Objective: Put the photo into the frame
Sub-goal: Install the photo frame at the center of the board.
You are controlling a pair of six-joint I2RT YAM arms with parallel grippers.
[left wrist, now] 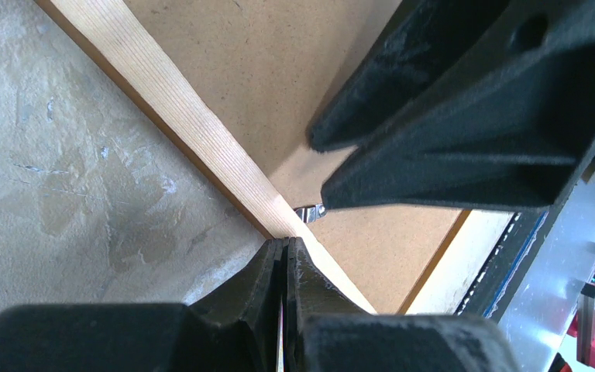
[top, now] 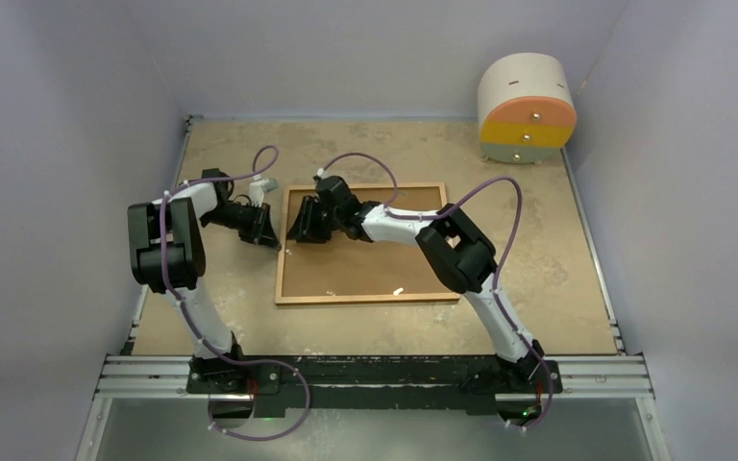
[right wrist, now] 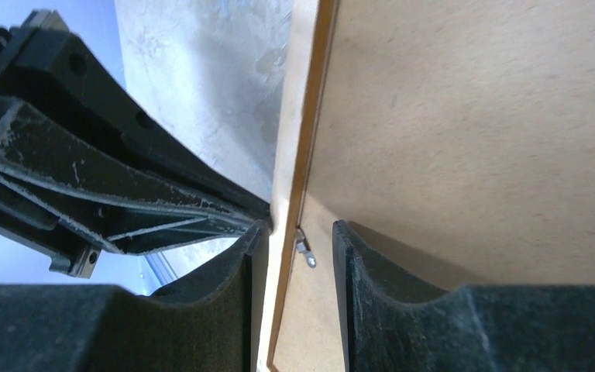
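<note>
Top external: mottled tabletop (top: pixel 557 288), pale walls (top: pixel 346 48)

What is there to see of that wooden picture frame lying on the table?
The picture frame is a rectangle with a thin, pale wooden rim around a plain brown backing board. It lies flat, back upward, on the table. A small metal tab sits at the board's edge on the left side. The right gripper's open fingers are over the board, just inside the rim near that tab, and the shut left gripper meets the rim's outer side.
</note>
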